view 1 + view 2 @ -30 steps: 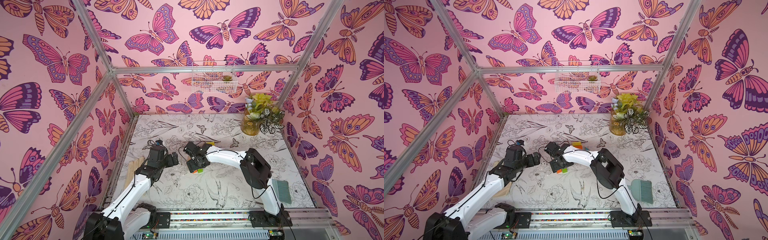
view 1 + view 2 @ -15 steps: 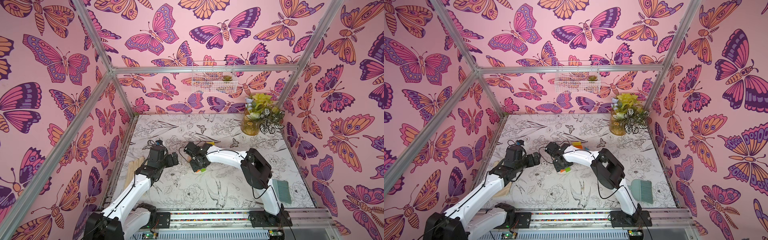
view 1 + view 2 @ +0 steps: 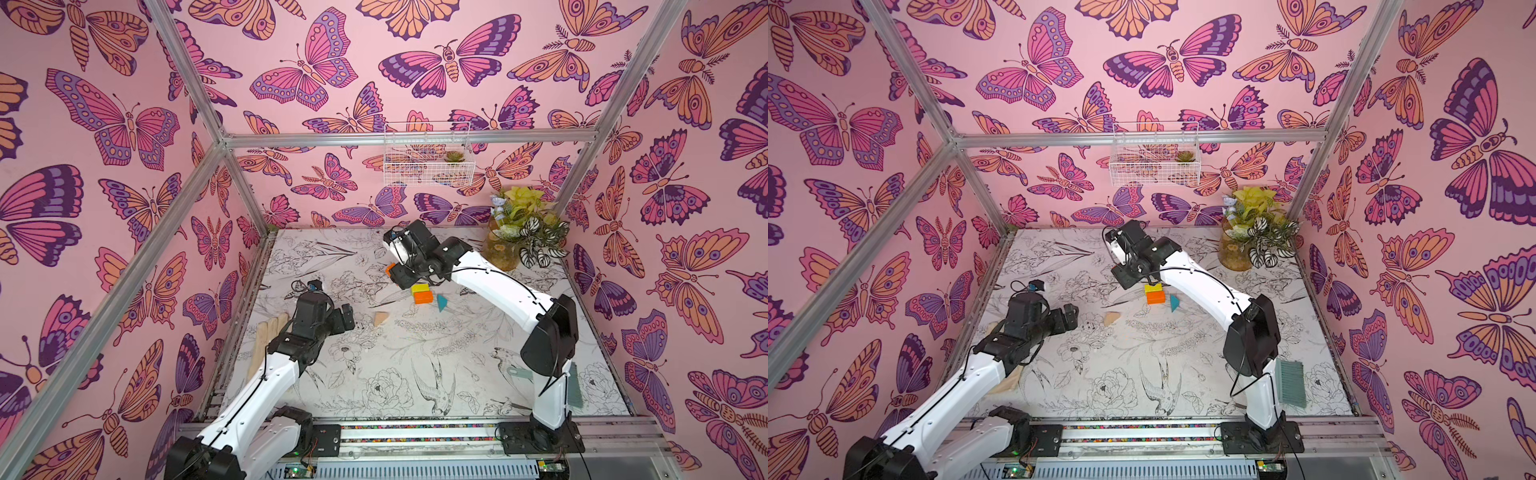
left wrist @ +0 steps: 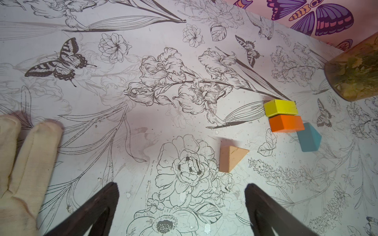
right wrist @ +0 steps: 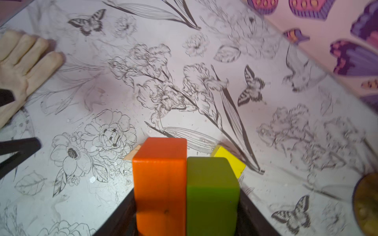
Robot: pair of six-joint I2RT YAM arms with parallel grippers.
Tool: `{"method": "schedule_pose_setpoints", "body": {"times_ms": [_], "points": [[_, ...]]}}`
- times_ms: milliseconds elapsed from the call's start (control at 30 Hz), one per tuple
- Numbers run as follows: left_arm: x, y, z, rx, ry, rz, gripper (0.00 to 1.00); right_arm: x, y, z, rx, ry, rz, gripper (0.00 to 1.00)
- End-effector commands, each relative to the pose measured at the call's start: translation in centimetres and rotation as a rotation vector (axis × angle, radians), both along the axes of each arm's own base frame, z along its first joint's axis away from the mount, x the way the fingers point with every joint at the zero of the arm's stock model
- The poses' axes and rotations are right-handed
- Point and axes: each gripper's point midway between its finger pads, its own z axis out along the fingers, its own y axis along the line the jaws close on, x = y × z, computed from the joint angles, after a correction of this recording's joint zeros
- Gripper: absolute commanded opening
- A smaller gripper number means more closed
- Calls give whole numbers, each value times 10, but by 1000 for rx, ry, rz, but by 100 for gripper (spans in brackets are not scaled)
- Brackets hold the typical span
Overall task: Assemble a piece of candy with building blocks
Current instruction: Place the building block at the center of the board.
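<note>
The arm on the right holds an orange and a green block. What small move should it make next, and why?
Probably lower them beside the pair on the table. The right gripper grips an orange block and a green block side by side; a yellow block and a second orange block already lie touching there, so joining the pairs would make the candy's middle.

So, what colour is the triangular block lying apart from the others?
Plain tan wedge; best in left wrist view.

Clamped together are green brick and orange brick, yellow brick near.
</note>
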Motion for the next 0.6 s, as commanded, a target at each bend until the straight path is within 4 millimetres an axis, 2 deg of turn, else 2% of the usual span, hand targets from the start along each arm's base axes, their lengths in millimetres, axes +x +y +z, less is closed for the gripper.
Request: {"method": "schedule_pose_setpoints", "body": {"times_ms": [0,133,267,400,567], "points": [[4,2,15,31,-31,0,99,-24,15,-22,-121,2,348,5],[8,6,27,54,-60,8,100,-26,9,-42,-240,-51,521,0],[11,10,36,70,-87,26,100,-6,3,-68,-337,-126,546,0],[17,12,42,86,-104,27,100,-2,15,-85,-307,-101,594,0],[25,11,44,92,-104,27,100,15,22,-107,-303,-96,589,0]]}}
